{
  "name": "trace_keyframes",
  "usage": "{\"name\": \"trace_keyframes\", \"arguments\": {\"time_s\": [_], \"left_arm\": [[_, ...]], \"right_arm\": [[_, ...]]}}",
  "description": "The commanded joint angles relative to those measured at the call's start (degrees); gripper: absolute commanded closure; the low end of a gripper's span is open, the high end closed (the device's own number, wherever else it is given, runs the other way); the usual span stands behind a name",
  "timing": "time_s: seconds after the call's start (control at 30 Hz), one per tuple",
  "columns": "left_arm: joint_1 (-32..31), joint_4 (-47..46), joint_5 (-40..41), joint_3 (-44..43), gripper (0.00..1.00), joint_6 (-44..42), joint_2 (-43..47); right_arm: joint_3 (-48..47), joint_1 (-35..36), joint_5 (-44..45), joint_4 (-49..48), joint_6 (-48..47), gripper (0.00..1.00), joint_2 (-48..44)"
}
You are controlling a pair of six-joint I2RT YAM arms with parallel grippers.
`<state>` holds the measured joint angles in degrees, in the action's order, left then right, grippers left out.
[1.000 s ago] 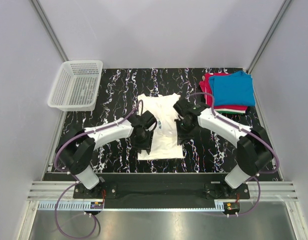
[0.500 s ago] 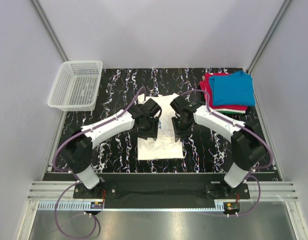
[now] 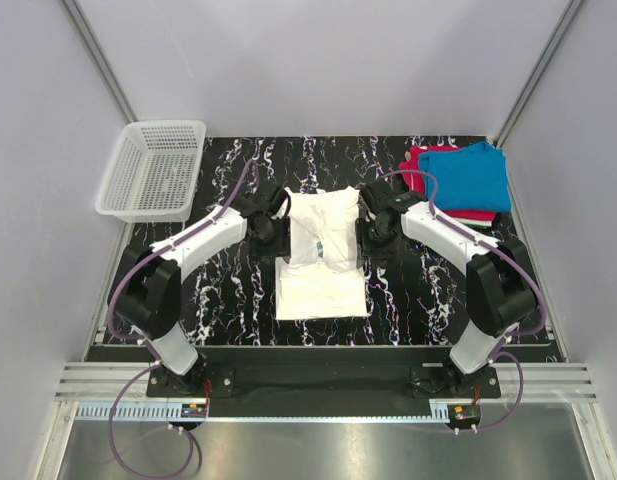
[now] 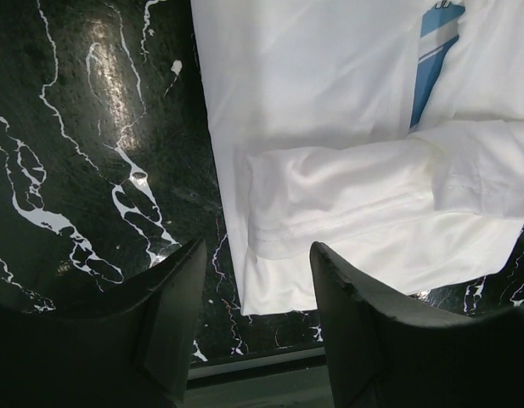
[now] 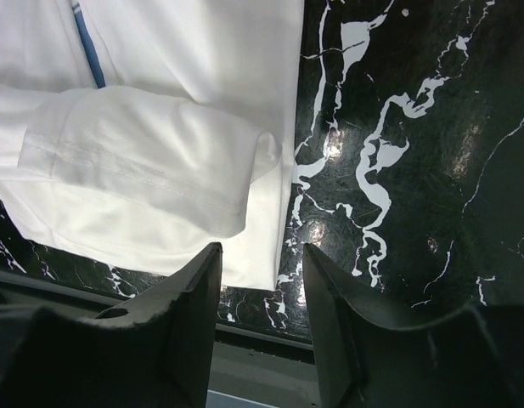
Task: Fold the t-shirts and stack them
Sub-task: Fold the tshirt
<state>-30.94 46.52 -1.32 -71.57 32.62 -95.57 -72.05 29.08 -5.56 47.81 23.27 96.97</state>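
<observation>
The white t-shirt (image 3: 321, 262) with a small blue logo lies partly folded in the middle of the black marble table (image 3: 228, 300). My left gripper (image 3: 271, 236) hovers just off its left edge, open and empty. My right gripper (image 3: 374, 236) hovers just off its right edge, open and empty. In the left wrist view the shirt (image 4: 346, 170) fills the upper right beyond my open left gripper (image 4: 257, 319). In the right wrist view the shirt (image 5: 160, 136) lies upper left of my open right gripper (image 5: 262, 319). A folded blue t-shirt (image 3: 470, 176) lies on a red one (image 3: 418, 165) at the far right.
A white mesh basket (image 3: 153, 170) stands at the far left corner, partly off the table. Grey walls close in the back and both sides. The table's edge shows just beyond the shirt's end in both wrist views.
Both grippers have moved off the shirt's middle, outward to its left and right edges and farther from the bases. The shirt's far part now lies uncovered and wrinkled.
</observation>
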Motion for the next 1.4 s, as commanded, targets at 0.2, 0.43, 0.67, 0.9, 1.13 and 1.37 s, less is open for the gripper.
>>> {"name": "trace_keyframes", "arguments": {"time_s": [0.2, 0.43, 0.67, 0.9, 1.13, 1.37], "left_arm": [[0.0, -3.01, -3.51, -0.94, 0.43, -3.97, -2.43], [0.61, -3.37, -3.86, -0.06, 0.44, -4.85, -2.78], [1.32, -3.55, -4.04, -0.06, 0.44, -5.2, -3.31], [2.02, -3.63, -4.21, 0.12, 0.45, -5.38, -3.66], [2.02, -3.72, -4.92, -0.67, 0.45, -5.37, -4.8], [2.46, -3.63, -5.18, -1.29, 0.45, -5.73, -5.42]], "right_arm": [[-5.2, 0.45, -1.99, -2.2, 0.38, 0.49, 5.6], [-7.31, 0.45, -4.01, -2.11, 0.9, 0.5, 8.32], [-7.49, 0.45, -4.9, -2.11, 1.17, 0.52, 10.61], [-6.0, 0.45, -5.07, -2.55, 1.34, 0.63, 11.4], [-8.88, 0.45, -3.49, -1.67, 1.35, 1.0, 11.49], [-19.61, 0.36, -1.03, 2.28, -1.2, 1.0, 16.05]]}}
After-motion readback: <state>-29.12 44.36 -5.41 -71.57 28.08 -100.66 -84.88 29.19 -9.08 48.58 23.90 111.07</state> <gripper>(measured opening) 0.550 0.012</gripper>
